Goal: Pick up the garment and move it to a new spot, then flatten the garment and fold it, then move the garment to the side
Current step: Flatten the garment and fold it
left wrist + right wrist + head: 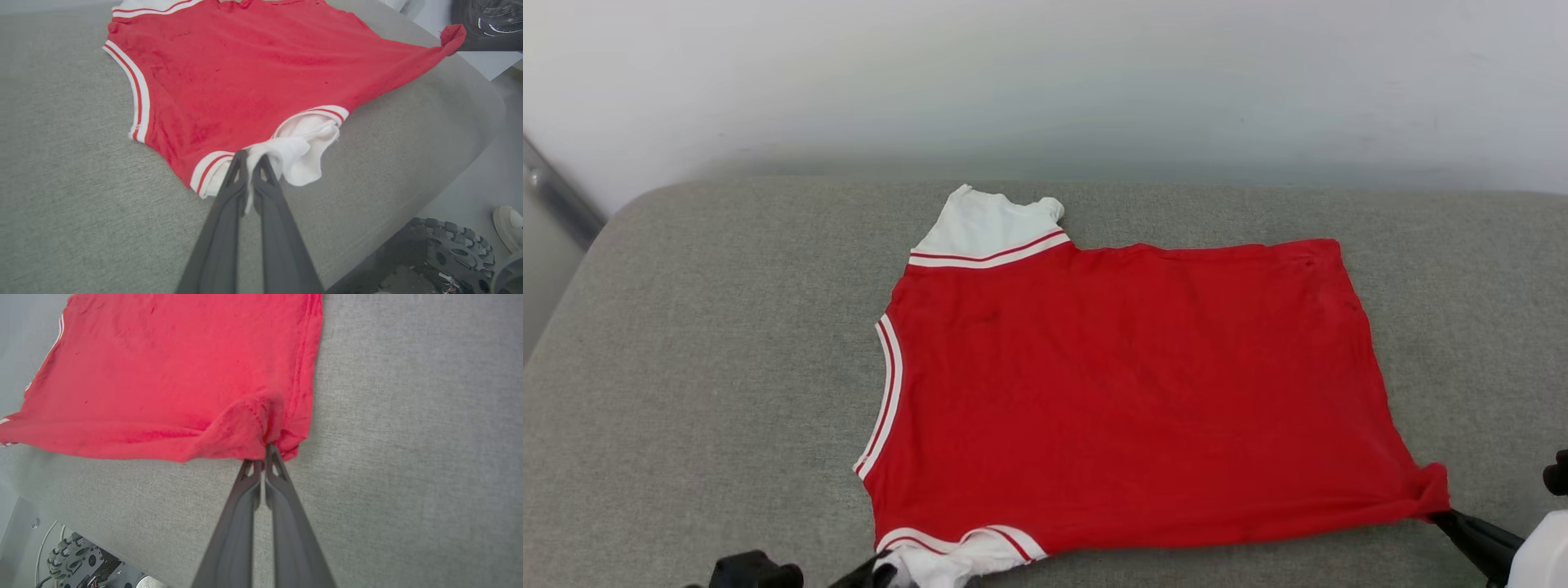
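The garment (1127, 392), a red shirt with white sleeves and striped trim, lies spread with its far part on the grey cushioned surface (703, 392) and its near edge held up between my grippers, plain red side up. At the near left, my left gripper (250, 157) is shut on the garment's white sleeve (302, 153); the head view shows this left gripper (882, 567) at its bottom edge. My right gripper (264, 451) is shut on the bunched red hem corner (249, 428), at the near right in the head view (1441, 510). The far white sleeve (984, 224) lies flat.
A pale wall (1045, 82) rises behind the surface. The surface's near edge drops to the floor, where the robot's wheeled base (445, 253) and a person's white shoe (508, 224) show. Grey fabric lies bare left and right of the garment.
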Controlling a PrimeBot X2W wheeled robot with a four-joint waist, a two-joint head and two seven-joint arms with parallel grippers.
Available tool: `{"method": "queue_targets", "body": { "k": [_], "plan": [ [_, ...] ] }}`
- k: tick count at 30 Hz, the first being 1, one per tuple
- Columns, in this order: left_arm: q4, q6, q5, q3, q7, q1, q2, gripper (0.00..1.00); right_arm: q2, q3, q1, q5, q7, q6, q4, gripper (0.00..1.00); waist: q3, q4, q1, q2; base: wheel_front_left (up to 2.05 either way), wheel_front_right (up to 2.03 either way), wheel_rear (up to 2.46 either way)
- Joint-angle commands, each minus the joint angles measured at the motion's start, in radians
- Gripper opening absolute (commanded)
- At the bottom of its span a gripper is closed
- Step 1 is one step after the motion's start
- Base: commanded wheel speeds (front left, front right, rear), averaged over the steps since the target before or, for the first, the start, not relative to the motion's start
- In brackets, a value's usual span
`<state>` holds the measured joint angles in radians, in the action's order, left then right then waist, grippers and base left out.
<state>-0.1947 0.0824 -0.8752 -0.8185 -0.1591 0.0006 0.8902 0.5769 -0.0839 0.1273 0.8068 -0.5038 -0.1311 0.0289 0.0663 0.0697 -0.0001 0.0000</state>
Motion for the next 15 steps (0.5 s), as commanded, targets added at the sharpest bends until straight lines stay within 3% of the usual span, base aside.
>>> {"method": "queue_targets", "body": {
  "k": [1, 7, 15],
  "plan": [
    [-0.004, 0.000, 0.004, 0.008, -0.008, -0.017, 0.000, 0.00, -0.005, 0.008, -0.001, -0.006, -0.004, 0.001, 0.008, 0.00, 0.005, -0.002, 0.0001, 0.0000, 0.00, 0.00, 0.00],
    [-0.039, -0.006, 0.035, 0.052, -0.033, -0.095, 0.002, 0.00, -0.026, 0.047, -0.038, -0.023, -0.045, 0.001, 0.057, 0.00, 0.041, -0.007, 0.0001, 0.0000, 0.00, 0.00, 0.00],
    [-0.033, -0.023, 0.074, 0.096, 0.016, -0.254, 0.000, 0.00, -0.036, 0.044, -0.141, -0.061, -0.103, 0.001, 0.082, 0.00, 0.138, -0.017, 0.0001, 0.0000, 0.00, 0.00, 0.00]
  ]
}}
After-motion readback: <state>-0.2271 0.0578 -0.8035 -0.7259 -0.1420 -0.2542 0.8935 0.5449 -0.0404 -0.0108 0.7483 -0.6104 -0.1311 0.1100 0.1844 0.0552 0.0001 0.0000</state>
